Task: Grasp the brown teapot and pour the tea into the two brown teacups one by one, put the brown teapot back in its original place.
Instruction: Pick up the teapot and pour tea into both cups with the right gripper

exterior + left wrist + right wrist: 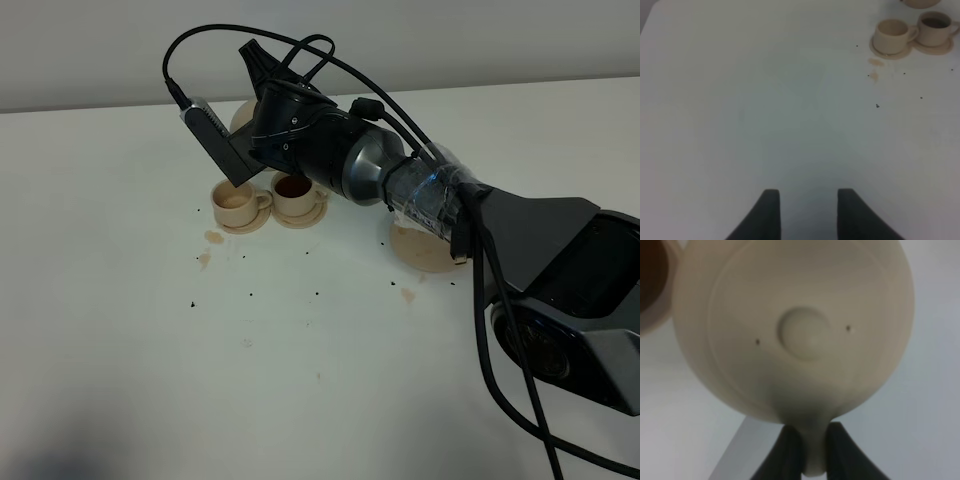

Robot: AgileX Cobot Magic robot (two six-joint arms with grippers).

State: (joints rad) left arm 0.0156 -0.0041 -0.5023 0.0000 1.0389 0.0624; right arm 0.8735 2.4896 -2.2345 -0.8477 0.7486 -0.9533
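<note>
Right wrist view: the right pincer (pixel 812 447) is pressed together on the loop handle (pixel 811 437) of the brown teapot (pixel 795 330), one finger on each side of the loop. The lid, with its knob (pixel 804 333), faces this camera; the spout is hidden behind the body.

In the exterior high view the right arm reaches across the middle of the desk (pixel 300 380) and holds the teapot off the surface, just behind the two teacups. How far the pot is tilted cannot be told, as the arm covers most of it.

The teacups stand side by side on their small saucers, which touch. The dark-filled teacup (pixel 293 188) holds brown liquid. The second teacup (pixel 236 201) shows only a pale interior; whether it holds any tea cannot be told. Tan spill marks (pixel 208 250) and dark specks lie on the desk near the second teacup.

The saucer plate (pixel 418 255), partly under the right forearm, is bare and well apart from the teacups.

The left pincer (pixel 808 212) is spread, holds nothing and hovers over bare desk, well apart from the teacups.

Judged step: one teacup appears served; the pour into the second teacup is in hand or due. The next move calls for the spout to be placed over the second teacup, then a slow wrist roll to avoid further spills.
</note>
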